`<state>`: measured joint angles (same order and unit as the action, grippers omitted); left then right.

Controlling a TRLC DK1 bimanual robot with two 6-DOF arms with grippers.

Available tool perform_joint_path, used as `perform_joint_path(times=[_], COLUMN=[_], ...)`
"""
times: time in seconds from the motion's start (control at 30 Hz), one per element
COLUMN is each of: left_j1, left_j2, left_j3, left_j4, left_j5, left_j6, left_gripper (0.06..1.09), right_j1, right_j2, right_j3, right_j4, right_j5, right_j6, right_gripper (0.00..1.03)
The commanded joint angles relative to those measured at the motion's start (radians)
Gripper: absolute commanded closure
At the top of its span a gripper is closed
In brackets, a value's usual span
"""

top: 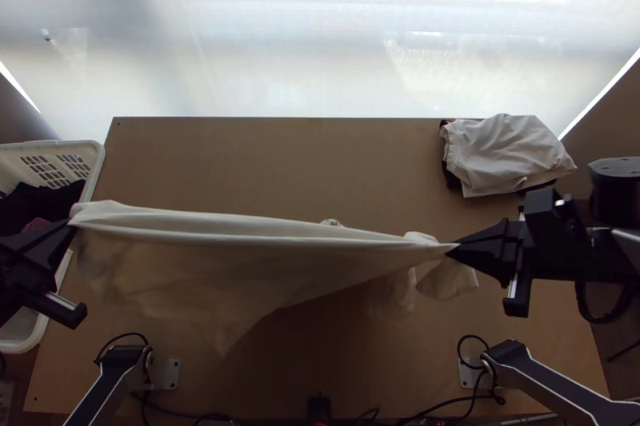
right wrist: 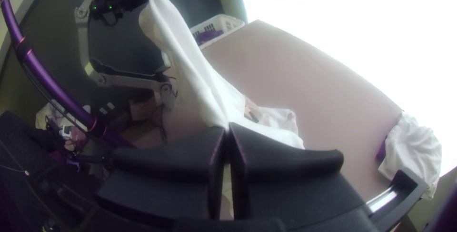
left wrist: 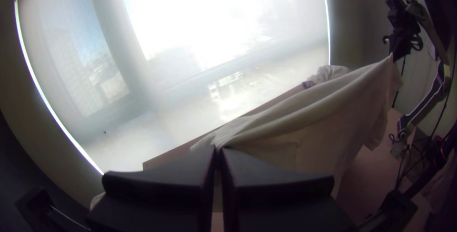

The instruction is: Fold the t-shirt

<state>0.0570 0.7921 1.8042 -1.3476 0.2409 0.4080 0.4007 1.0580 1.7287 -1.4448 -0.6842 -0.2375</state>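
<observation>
A cream t-shirt (top: pixel 240 258) is stretched in the air between both grippers, its upper edge pulled taut and the rest hanging in folds over the table. At the upper left end my left gripper (top: pixel 70 224) is shut on the cloth; in the left wrist view the shirt (left wrist: pixel 304 122) runs away from the left gripper (left wrist: pixel 218 150). My right gripper (top: pixel 454 248) is shut on the other end, a gathered point of cloth. In the right wrist view the shirt (right wrist: pixel 195 79) spreads out from the right gripper (right wrist: pixel 227 126). Which parts are held I cannot tell.
On the table's (top: pixel 320 154) back right corner lies a pale cloth (top: pixel 508 154) on top of dark cloth. A white basket (top: pixel 94 166) with dark clothes stands at the left edge, beside the left gripper. Cables run along the table's near edge.
</observation>
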Motion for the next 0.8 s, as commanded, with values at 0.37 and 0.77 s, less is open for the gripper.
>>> perform_joint_path(times=[0.37,0.77], left_j1=[0.053,0.044], left_j2=[0.145,0.004], left_j3=[0.129,0.07], left_j4=[0.283,0.12], left_j5=[-0.009,-0.011], left_j6=[-0.198,-0.155], left_gripper=[1.05,1.05], right_j1=[-0.137,-0.114], right_j2=[0.137,0.025], right_j3=[0.382,0.206], right_j4=[0.038,0.017], right_j5=[-0.008,-0.041], right_j6=[0.032,0.04], right_gripper=[1.0,1.0])
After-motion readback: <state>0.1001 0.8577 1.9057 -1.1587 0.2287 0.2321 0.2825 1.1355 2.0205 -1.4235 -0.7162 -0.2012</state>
